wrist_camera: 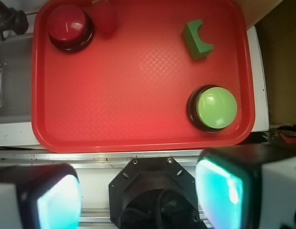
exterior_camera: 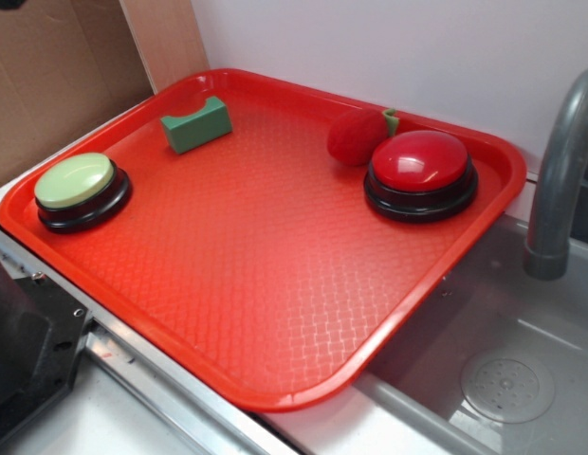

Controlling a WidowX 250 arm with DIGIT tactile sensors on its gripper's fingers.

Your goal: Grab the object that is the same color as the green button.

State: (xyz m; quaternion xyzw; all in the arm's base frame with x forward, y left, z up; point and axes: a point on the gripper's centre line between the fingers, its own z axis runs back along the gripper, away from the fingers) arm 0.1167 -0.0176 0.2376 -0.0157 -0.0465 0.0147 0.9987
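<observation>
1. Nearest in the wrist view, the gripper [wrist_camera: 133, 191] hangs high above the near edge of the red tray [wrist_camera: 138, 138], its two padded fingers [wrist_camera: 59, 200] spread wide apart with nothing between them. It does not show in the exterior view.
2. Next out, on the tray's right side as the wrist camera sees it, sits the green button [wrist_camera: 216, 108], a pale dome on a black base.
3. Beyond it, farther from the gripper and slightly inboard, lies the green block [wrist_camera: 197, 39], near the tray's far rim, clear of everything. Its long axis runs slantwise, with the curved notch on the side facing the rim.
4. So the reach, I'd judge, is forward and right, past the button, with a wrist turn to close across the block's short sides.
5. Farthest off to the left, the red button [wrist_camera: 67, 25] and the strawberry toy [wrist_camera: 106, 18] sit well apart from that path.
</observation>
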